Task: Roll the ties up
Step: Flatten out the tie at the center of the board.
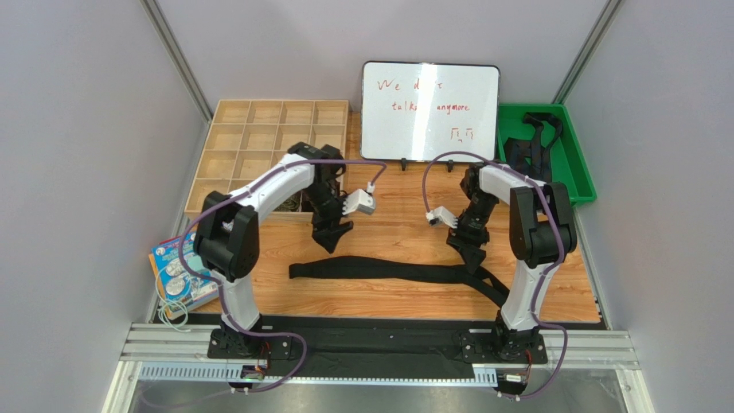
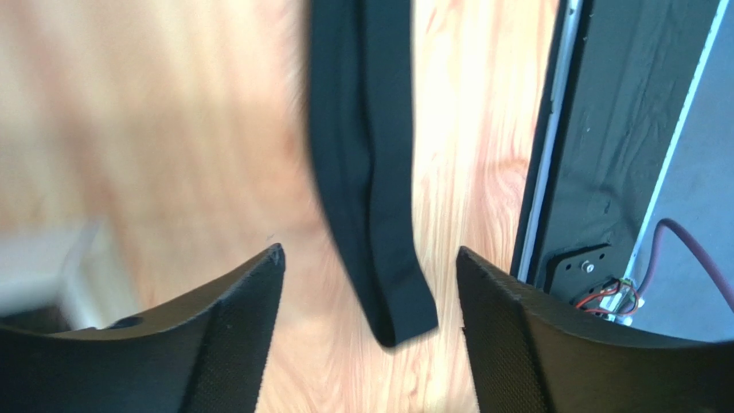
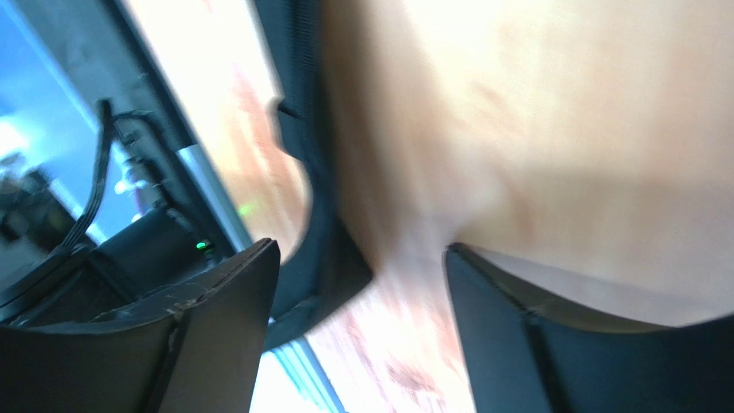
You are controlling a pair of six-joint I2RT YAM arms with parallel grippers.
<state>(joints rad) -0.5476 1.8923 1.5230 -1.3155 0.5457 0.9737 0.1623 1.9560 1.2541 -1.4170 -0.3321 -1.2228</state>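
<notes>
One black tie (image 1: 388,272) lies flat and unrolled across the wooden table, running left to right in front of both arms. My left gripper (image 1: 332,237) hovers over its left end, open and empty. In the left wrist view that narrow end (image 2: 366,172) lies between and below the open gripper (image 2: 369,254). My right gripper (image 1: 469,251) hangs above the tie's right part, also open and empty. The right wrist view is blurred: a stretch of the tie (image 3: 323,249) lies beside the left finger (image 3: 215,327) of the open gripper (image 3: 357,249). More black ties (image 1: 527,153) are heaped in a green bin.
The green bin (image 1: 575,163) stands at the back right. A whiteboard (image 1: 429,103) stands at the back centre. A wooden compartment box (image 1: 258,138) is at the back left. A colourful package (image 1: 177,271) lies off the table's left edge. A black rail (image 2: 603,129) runs along the near edge.
</notes>
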